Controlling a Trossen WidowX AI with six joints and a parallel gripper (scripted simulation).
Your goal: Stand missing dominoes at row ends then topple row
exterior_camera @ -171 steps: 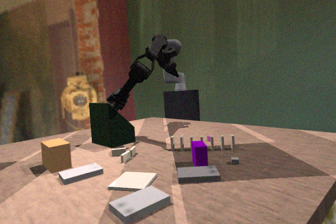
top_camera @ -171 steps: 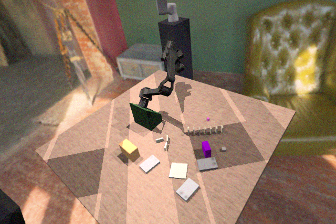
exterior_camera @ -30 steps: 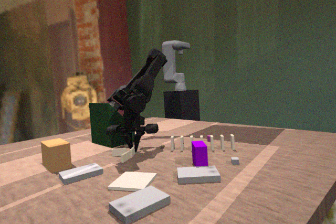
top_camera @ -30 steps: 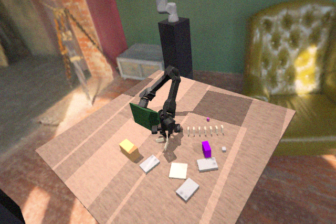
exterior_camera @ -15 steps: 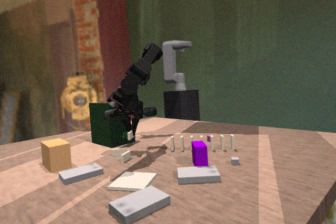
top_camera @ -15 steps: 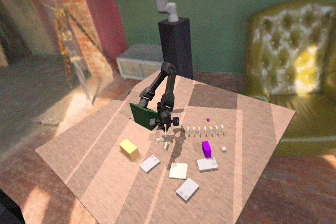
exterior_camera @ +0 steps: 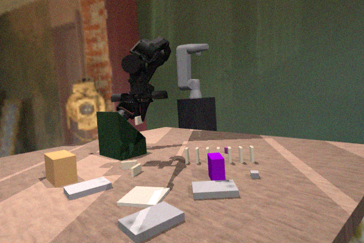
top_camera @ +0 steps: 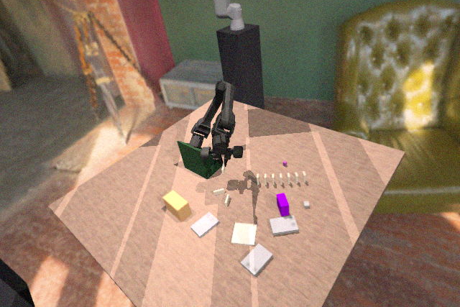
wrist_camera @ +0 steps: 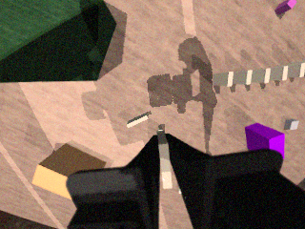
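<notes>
My gripper (top_camera: pixel 223 165) (exterior_camera: pixel 137 119) (wrist_camera: pixel 161 137) is shut on a cream domino (top_camera: pixel 223 167) (exterior_camera: pixel 138 120) (wrist_camera: pixel 165 164) and holds it well above the table, near the dark green wedge (top_camera: pixel 195 161) (exterior_camera: pixel 117 139) (wrist_camera: pixel 43 33). A row of several cream dominoes (top_camera: pixel 281 177) (exterior_camera: pixel 218 154) (wrist_camera: pixel 257 75) stands to the right of the gripper, its near end about a hand's width away. Two loose dominoes lie flat on the table below the gripper, one (top_camera: pixel 218 191) (exterior_camera: pixel 128 164) (wrist_camera: pixel 138 119) beside the other (top_camera: pixel 226 199) (exterior_camera: pixel 136 169).
A purple block (top_camera: pixel 282 203) (exterior_camera: pixel 215 165) (wrist_camera: pixel 264 138) stands in front of the row. A small grey cube (top_camera: pixel 306 203) (exterior_camera: pixel 254 174) and a tiny purple cube (top_camera: pixel 284 163) lie near it. A yellow block (top_camera: pixel 177 203) (exterior_camera: pixel 61 167) and several flat slabs (top_camera: pixel 244 234) (exterior_camera: pixel 214 188) lie at the front.
</notes>
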